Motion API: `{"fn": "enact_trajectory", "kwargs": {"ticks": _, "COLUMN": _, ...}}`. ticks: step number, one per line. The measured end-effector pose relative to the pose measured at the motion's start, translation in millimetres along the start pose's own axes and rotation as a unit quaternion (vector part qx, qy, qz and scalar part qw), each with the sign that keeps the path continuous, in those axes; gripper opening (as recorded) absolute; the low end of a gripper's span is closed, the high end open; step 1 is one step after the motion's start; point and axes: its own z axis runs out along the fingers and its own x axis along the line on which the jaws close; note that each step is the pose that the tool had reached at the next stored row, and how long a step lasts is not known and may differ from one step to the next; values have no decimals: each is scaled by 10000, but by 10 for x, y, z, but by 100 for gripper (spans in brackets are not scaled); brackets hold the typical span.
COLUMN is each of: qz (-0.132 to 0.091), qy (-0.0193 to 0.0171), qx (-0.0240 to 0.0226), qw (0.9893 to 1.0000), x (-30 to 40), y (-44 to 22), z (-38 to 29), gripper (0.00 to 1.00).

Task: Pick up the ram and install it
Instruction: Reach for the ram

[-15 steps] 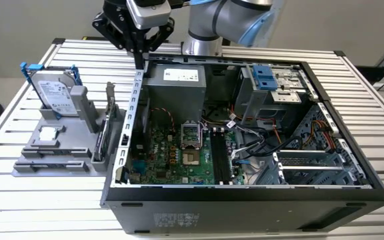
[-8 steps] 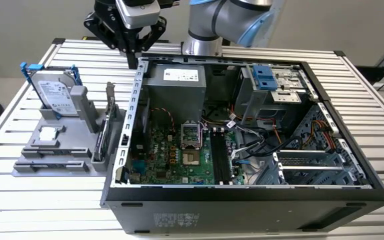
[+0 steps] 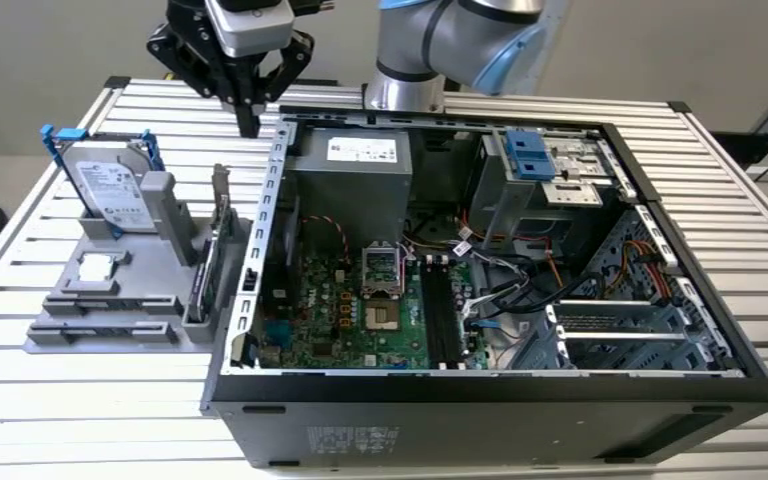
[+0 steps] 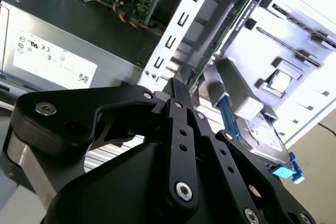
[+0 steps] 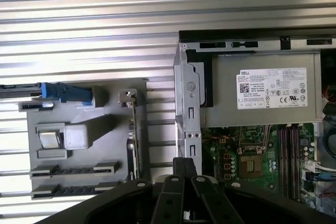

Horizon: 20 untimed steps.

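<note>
Second wrist view: my fingers (image 4: 176, 106) hide part of the hard drive (image 4: 262, 136). Exterior view: arm (image 3: 451, 40) cropped at top.

No ram stick stands on edge in the grey holder (image 3: 104, 330) beside the bracketed card (image 3: 231, 235).

I see an open computer case (image 3: 491, 410) lying on the slatted metal table (image 3: 37, 400), its green motherboard (image 3: 344, 320) facing up. A grey power supply (image 3: 351, 180) sits in its far corner, with a blue-latched drive bay (image 3: 528, 155) toward the exterior view's right. Just beside the case, on that view's left, a grey holder (image 3: 104, 325) carries a silver hard drive (image 3: 101, 185) in a blue frame, a bracketed card (image 3: 211, 255) standing on edge, and a small square chip (image 3: 97, 266).
</note>
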Motion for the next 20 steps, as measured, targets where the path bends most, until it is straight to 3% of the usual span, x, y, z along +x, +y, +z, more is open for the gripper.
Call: {"fn": "enact_trajectory", "kwargs": {"ticks": 20, "qz": 0, "qy": 0, "qx": 0, "qw": 10000, "x": 384, "y": -27, "z": -8, "gripper": 0}}
